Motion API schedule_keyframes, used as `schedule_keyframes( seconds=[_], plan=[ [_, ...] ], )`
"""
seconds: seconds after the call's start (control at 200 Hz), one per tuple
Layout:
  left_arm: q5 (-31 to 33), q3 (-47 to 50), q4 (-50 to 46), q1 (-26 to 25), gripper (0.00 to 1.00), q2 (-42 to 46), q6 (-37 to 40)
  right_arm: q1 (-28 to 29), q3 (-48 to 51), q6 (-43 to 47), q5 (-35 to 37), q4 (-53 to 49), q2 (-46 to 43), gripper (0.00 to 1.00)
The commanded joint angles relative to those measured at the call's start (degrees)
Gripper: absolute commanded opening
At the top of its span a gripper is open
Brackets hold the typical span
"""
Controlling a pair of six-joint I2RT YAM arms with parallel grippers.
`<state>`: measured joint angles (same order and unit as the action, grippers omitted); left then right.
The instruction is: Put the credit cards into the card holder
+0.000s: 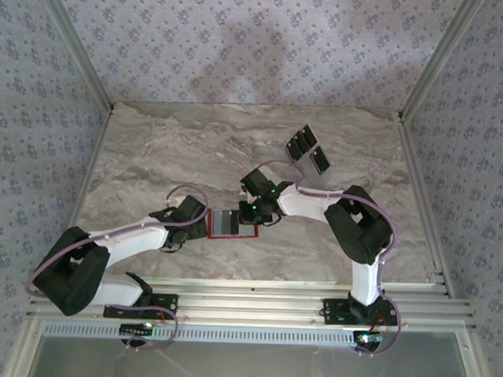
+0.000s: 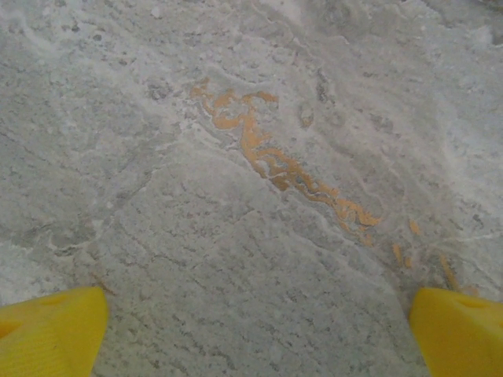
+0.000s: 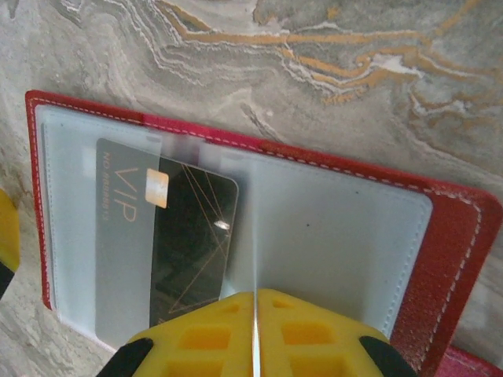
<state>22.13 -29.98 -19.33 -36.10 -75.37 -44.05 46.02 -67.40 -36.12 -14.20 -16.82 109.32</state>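
Seating the half-pocketed credit card (image 3: pixel 196 236), frame left in the card holder (image 3: pixel 452 259), probably needs a square push; right gripper (image 3: pixel 255 302) jaws together, left gripper (image 2: pixel 255 314) jaws apart.

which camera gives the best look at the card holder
The right wrist view: the card holder lies open close up, red border and pale pockets clear, a black card partly tucked in. The top external view shows it small, partly covered by the right arm.
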Motion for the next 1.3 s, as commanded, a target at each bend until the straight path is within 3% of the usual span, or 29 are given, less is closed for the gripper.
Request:
schedule_keyframes(
  seconds=[0.0,0.815,1.299],
  plan=[
    [-1.36,-0.69,0.69,0.26,1.0,-2.15,0.36,0.72,-3.54,1.73,0.43,-2.21,2.07,0.11],
    [-4.29,-0.52,5.73,-1.02,1.0,-8.21,-0.14,5.19,-10.56,-1.85,-3.22,-0.61,7.75,0.1],
    [2.37,0.31,-1.82,-1.39,1.0,0.86,-3.96,2.91,-6.54,-1.24,-2.62,0.47,1.58,0.11]
  ],
)
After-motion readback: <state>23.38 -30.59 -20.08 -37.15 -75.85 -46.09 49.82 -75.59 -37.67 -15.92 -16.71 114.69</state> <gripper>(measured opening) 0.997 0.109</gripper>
